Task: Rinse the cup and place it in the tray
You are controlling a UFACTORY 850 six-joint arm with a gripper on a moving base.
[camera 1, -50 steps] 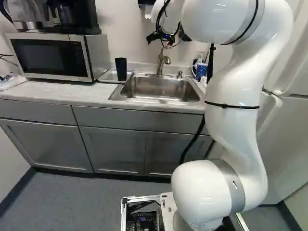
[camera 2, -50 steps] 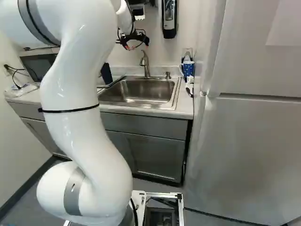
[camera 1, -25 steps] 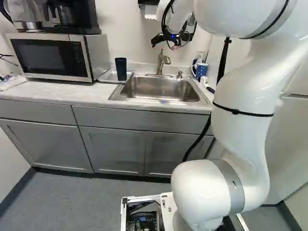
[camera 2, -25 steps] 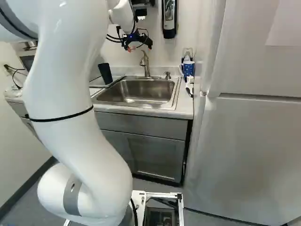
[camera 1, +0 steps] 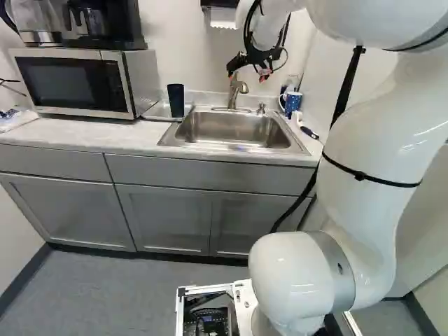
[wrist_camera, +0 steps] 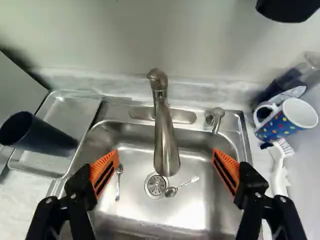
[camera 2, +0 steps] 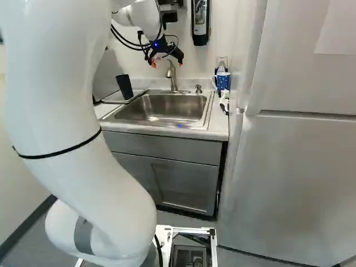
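Pincer [camera 1: 246, 75]: wide open, the two orange pads [wrist_camera: 106, 170] well apart and facing each other, with no grip on any item. It hangs above the sink [camera 1: 234, 143], in the air near the faucet [wrist_camera: 165, 135]; seen along the pincer [wrist_camera: 166, 166], the faucet's spout shows in the gap between the pads, and contact cannot be confirmed. Dark cup [wrist_camera: 37, 135]: upright on the metal tray [wrist_camera: 60, 112], left of the sink, toward the tray's sink side; it is apart from the pincer. Whether it is wet inside cannot be told. Sink basin: two spoons, one [wrist_camera: 118, 182] left of the drain [wrist_camera: 156, 185], the other [wrist_camera: 184, 186] just beside the drain on its right. A small spout [wrist_camera: 216, 117] is fitted at the sink's far edge, right of the faucet. Right of the sink: spotted mug [wrist_camera: 282, 122] on the counter, white brush [wrist_camera: 278, 167] just beside it. Far left: microwave [camera 1: 77, 80] on the counter, left of the tray.
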